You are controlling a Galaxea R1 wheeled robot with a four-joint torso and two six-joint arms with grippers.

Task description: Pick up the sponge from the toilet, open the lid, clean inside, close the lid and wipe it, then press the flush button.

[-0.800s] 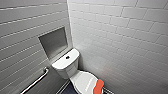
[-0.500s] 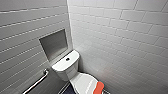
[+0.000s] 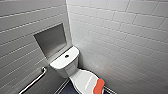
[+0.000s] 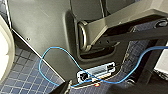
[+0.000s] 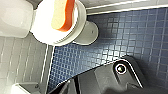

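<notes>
The white toilet point(image 3: 65, 63) stands in the corner of two tiled walls, its cistern top carrying a round dark flush button point(image 3: 67, 56). The lid point(image 3: 83, 80) is down. The orange-red sponge point(image 3: 99, 87) lies on the front part of the lid. In the right wrist view the sponge point(image 5: 63, 15) lies across the lid point(image 5: 48, 33), with the cistern point(image 5: 15, 17) beside it. Both my grippers stand wide open, away from the toilet and holding nothing.
A square niche point(image 3: 51, 40) is set in the left wall, with a metal grab bar point(image 3: 33, 82) below it. Blue mosaic floor point(image 5: 120, 37) stretches in front of the toilet. A blue cable point(image 4: 57, 53) loops over my own dark body.
</notes>
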